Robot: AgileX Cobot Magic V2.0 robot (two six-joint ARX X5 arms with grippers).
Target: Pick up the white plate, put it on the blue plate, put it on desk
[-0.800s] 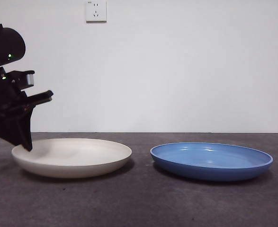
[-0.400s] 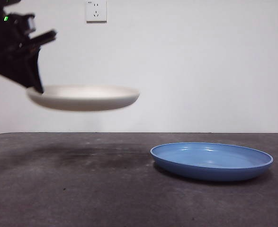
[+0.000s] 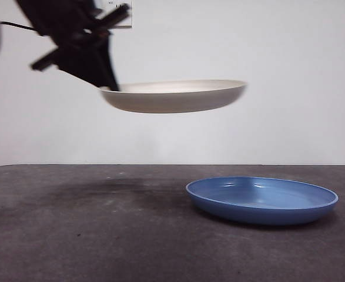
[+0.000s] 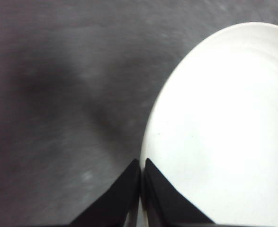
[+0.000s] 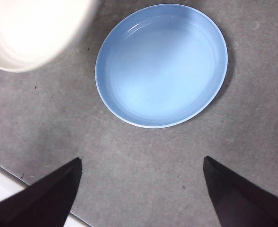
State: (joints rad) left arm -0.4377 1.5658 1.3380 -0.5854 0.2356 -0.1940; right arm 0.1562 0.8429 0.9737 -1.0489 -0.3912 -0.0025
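The white plate [image 3: 175, 97] is held in the air, roughly level, well above the desk [image 3: 101, 235], clear of the blue plate [image 3: 261, 200] and offset to its side. Its rim is pinched by the left gripper [image 4: 140, 182], whose jaws are closed tight on the plate's edge. The blue plate is seen resting flat on the desk. The right gripper [image 5: 141, 189] is held off to the side of the blue plate with jaws spread wide, holding nothing.

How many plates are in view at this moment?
2. The white plate is in the air, pinched at its rim by the left gripper. The blue plate sits on the desk. Nothing suggests a hidden third.
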